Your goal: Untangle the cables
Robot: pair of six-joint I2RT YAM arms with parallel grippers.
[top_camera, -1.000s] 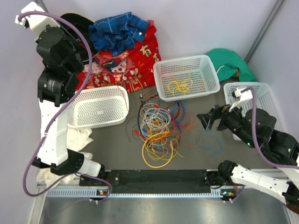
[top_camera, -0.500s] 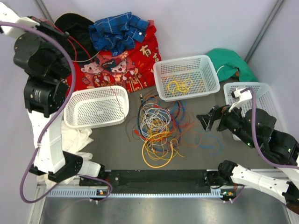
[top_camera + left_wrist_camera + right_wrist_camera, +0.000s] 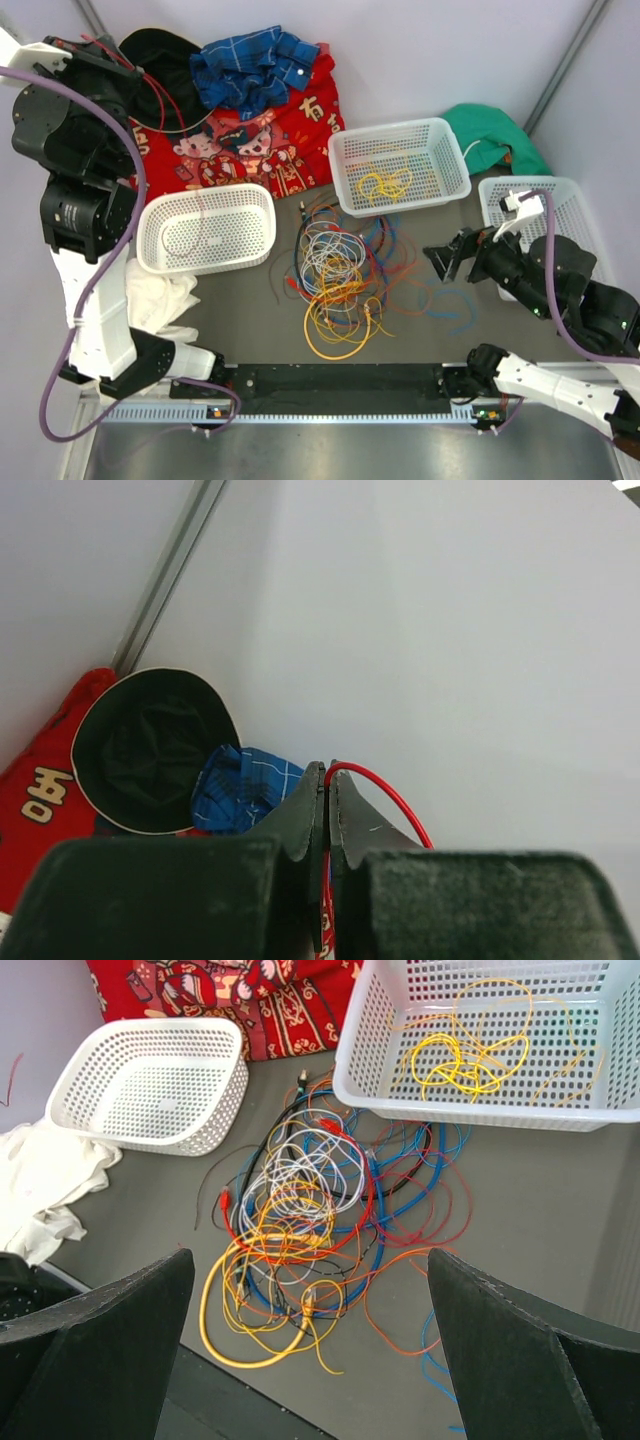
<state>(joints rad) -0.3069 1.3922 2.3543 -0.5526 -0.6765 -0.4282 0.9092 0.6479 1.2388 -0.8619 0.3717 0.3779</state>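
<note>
The task is looking only begun. A few yellow cables are lying in the middle basket, but the main tangle is sitting on the tabletop in front of it, with yellow, red, blue, orange and grey-white loops crossing one another. The left hand is hanging high at the far left corner, pressed together on one red cable. The left wrist view is showing this plainly, while from above the pinch is too small to judge and the cable's lower end is too thin to follow. The right hand is hovering spread just right of the tangle, and its wrist view is giving the clearest look at the crossings.
</note>
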